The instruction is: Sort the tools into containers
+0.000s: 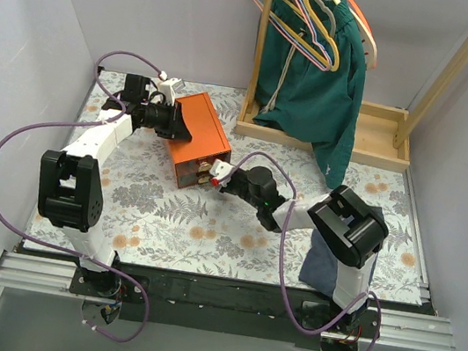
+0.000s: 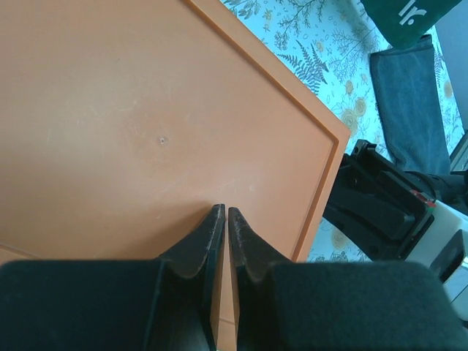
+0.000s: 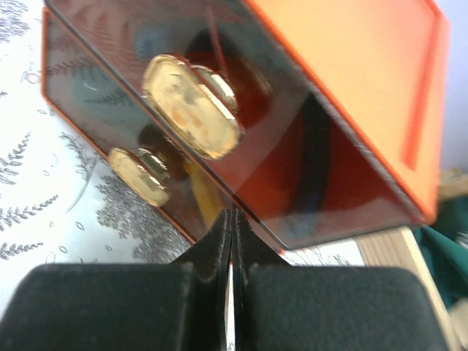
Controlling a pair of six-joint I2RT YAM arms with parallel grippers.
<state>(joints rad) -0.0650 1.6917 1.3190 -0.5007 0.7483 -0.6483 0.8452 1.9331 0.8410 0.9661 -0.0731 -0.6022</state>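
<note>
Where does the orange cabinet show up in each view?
Top external: the orange cabinet sits left of centre.
Left wrist: its top fills most of the frame.
Right wrist: its drawer fronts cross the middle.
Shared landmark: the floral tablecloth.

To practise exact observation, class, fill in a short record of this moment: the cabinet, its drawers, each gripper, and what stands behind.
cabinet: orange cabinet on the floral table
drawer fronts: clear plastic, two gold knobs; contents too blurred to name
left gripper: shut, tips at the cabinet's top
right gripper: shut, tips at the drawer fronts
behind: wooden rack with hangers and a green garment
</note>
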